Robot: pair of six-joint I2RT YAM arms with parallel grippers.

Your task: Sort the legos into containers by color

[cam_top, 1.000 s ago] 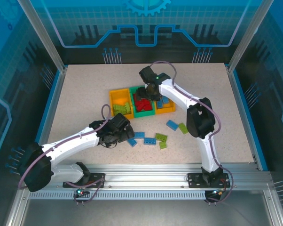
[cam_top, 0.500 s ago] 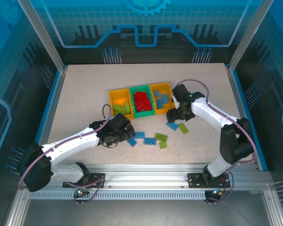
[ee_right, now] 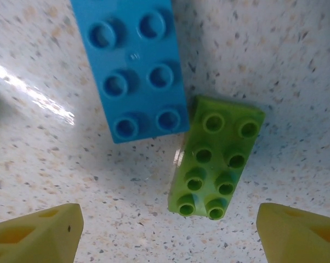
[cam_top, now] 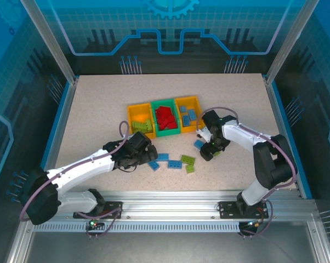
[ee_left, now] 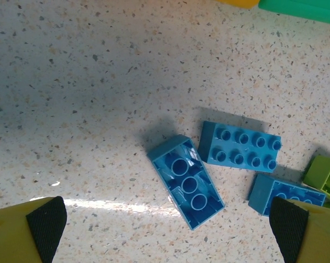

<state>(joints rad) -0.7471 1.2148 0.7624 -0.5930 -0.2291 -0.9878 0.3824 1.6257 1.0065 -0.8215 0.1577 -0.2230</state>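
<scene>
The containers sit in a row mid-table: a yellow bin (cam_top: 131,116) holding green legos, a green bin (cam_top: 168,132) holding red ones, and a yellow bin (cam_top: 187,99) holding blue ones. Loose legos lie in front of them. My left gripper (cam_top: 147,158) (ee_left: 168,233) is open just above the table, with an upside-down blue brick (ee_left: 187,181) ahead of its fingers and two more blue bricks (ee_left: 240,150) beside it. My right gripper (cam_top: 210,151) (ee_right: 168,235) hangs open over a lime green brick (ee_right: 217,156) that touches a blue brick (ee_right: 135,71). Neither gripper holds anything.
More loose bricks lie between the arms: a blue one (cam_top: 174,164) and two green ones (cam_top: 188,160). A blue rail (cam_top: 283,131) edges the table on the right, and the arm bases stand along the near metal frame (cam_top: 170,211).
My right arm swung from above the bins to the right and down to the table, ending over the blue and green bricks. The left arm has barely moved.
</scene>
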